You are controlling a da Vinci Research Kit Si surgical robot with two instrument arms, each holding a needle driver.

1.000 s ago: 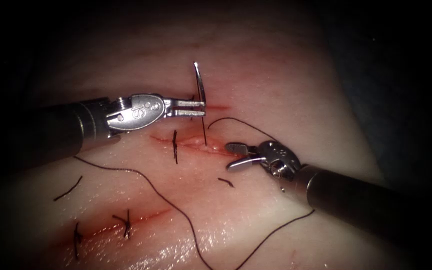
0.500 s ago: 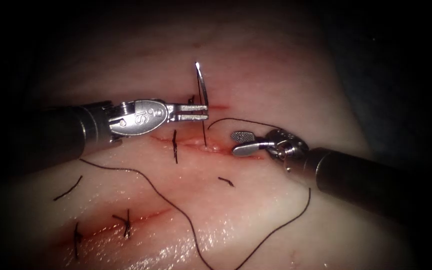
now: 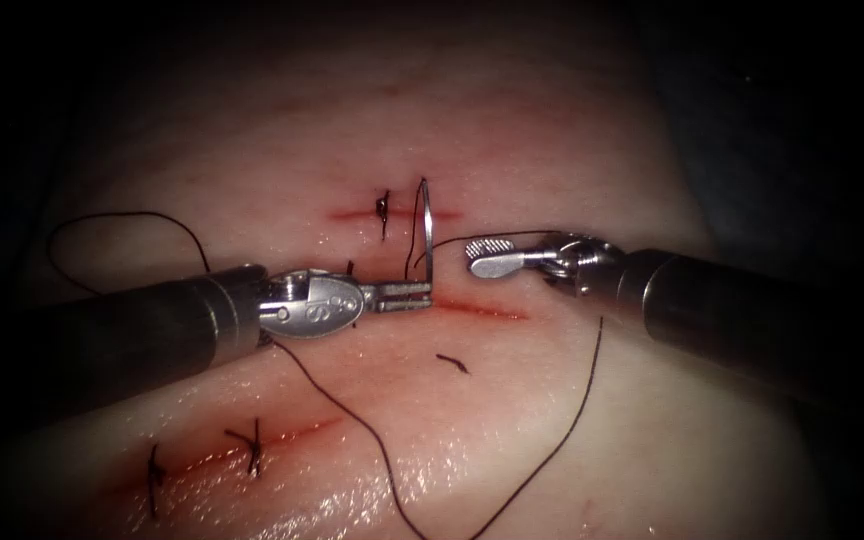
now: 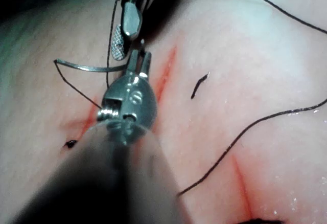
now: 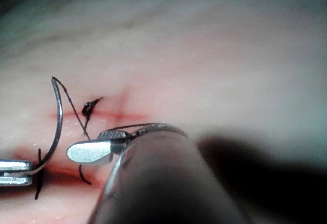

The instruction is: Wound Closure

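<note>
Left gripper (image 3: 422,296) is clenched on the curved steel needle (image 3: 427,235) near its tip end; the body arcs up toward 12 o'clock from the jaws, with the thread-bearing end at the top. The needle is clear of the pale pork tissue (image 3: 552,130), standing over the upper margin of the middle red cut (image 3: 472,310). In the left wrist view the same gripper (image 4: 138,60) pinches the needle (image 4: 84,68) with the curve running off toward 9 o'clock. Right gripper (image 3: 487,260) sits just at 3 o'clock of the needle, jaws released and holding nothing, one serrated pad facing up. In the right wrist view that gripper (image 5: 94,144) is beside the needle (image 5: 56,116) without touching it. The dark thread (image 3: 542,450) leaves the needle's top end, drops to the tissue next to the cut, and a long loop runs past the right tool's shaft toward 6 o'clock and back up under the left tool. Another slack loop lies at 10 o'clock above the left shaft. A small knotted stitch (image 3: 383,207) sits on the short upper red cut at 12 o'clock. Two dark stitches (image 3: 252,445) cross the lower cut at 7 o'clock. A short cut thread end (image 3: 452,363) lies loose on the tissue just below the middle cut.
</note>
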